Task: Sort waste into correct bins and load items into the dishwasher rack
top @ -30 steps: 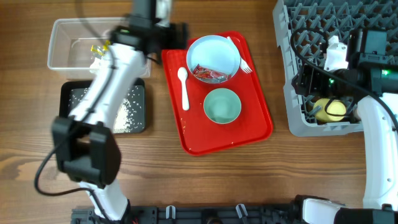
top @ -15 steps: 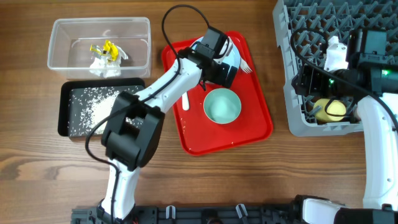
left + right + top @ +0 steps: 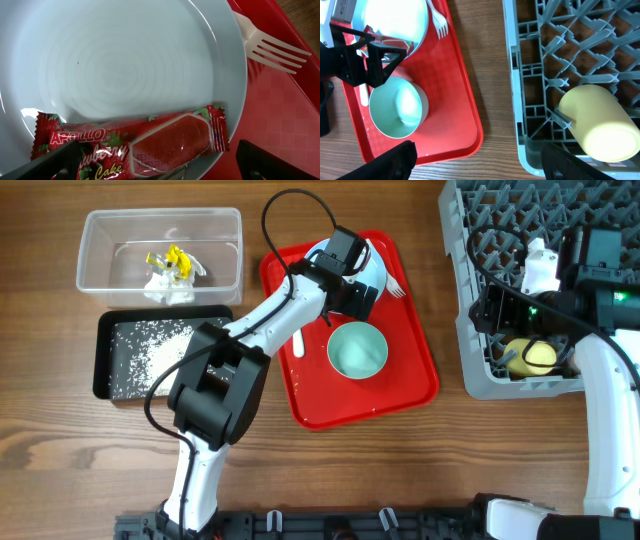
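Overhead, the left gripper (image 3: 345, 280) hovers above the pale blue round plate (image 3: 381, 269) at the far end of the flat red tray (image 3: 400, 395). Left wrist: its jaws, spread, straddle the small red wrapper (image 3: 140, 142) on that plate; closing on it looks next. Right wrist: the right gripper (image 3: 477, 160), spread and empty, hangs right of the tray near the yellow cup (image 3: 600, 125) in the grey plastic pegged rack (image 3: 520, 75).
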Available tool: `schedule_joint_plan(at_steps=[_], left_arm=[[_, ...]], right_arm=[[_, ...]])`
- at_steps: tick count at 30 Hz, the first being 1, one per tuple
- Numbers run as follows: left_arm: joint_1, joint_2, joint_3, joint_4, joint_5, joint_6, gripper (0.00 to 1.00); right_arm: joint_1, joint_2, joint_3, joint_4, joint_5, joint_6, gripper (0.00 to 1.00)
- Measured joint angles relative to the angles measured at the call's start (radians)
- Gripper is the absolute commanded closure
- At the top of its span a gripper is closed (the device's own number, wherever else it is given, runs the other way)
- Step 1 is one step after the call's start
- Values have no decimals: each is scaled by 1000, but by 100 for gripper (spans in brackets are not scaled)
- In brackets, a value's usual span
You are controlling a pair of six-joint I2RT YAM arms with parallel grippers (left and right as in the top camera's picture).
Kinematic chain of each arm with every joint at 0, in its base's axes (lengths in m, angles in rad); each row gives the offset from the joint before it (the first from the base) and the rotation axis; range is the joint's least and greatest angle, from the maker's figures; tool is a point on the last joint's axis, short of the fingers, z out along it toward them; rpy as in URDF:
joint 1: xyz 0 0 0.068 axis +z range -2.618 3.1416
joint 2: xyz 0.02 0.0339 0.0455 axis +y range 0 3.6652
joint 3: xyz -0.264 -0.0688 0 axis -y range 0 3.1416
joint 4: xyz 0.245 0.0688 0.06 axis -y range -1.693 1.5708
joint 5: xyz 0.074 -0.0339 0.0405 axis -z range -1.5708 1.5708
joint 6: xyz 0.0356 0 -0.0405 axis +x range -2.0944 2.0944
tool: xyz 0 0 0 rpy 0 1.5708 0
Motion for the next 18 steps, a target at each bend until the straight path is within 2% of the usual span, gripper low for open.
schedule_joint_plan(at_steps=[11,14,18], left_arm=[[0,0,0,0,0,0,6],[0,0,0,0,-1,0,15],[0,0,0,2,-16,5,18]], right_arm=[[0,0,0,0,0,-11,16],[0,0,0,0,0,-12,16],[0,0,0,0,0,-15,16]])
